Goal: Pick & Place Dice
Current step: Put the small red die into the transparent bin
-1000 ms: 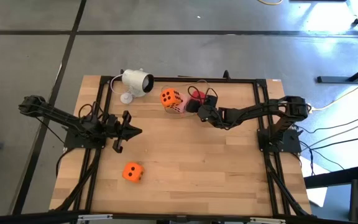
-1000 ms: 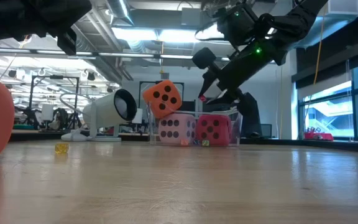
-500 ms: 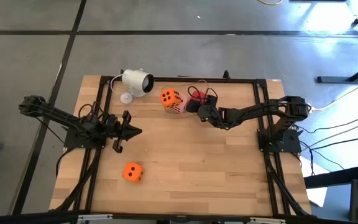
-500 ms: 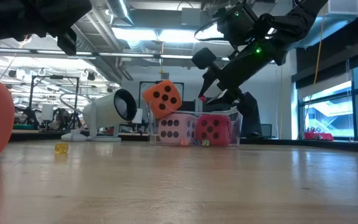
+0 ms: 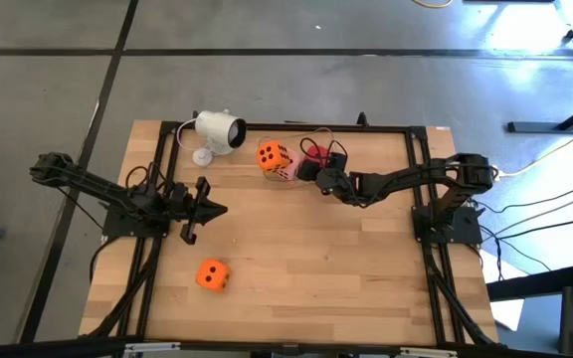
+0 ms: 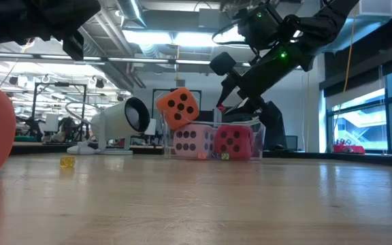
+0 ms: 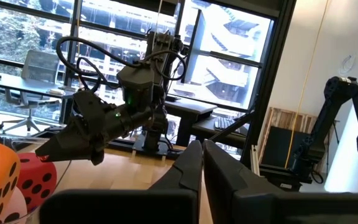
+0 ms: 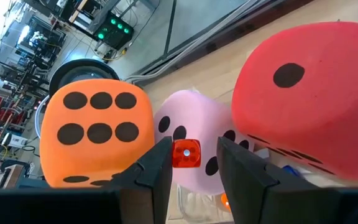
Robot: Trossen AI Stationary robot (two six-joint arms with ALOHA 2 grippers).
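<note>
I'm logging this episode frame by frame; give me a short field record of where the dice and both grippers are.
stacked die: orange die atop pink die
red die: red die beside pink die, inside clear container
loose die: second orange die, near table edge
right gripper: right gripper holding small red die over container
left gripper: left gripper idle, shut

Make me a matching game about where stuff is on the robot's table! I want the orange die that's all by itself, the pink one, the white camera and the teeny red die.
Things:
1. lone orange die
2. pale pink die
3. white camera
4. tiny red die

Places:
A. between the right claw's fingers
B. under the other orange die
C. alone on the open table
D. on its stand near the table's edge

Pairs: 1-C, 2-B, 3-D, 4-A
</note>
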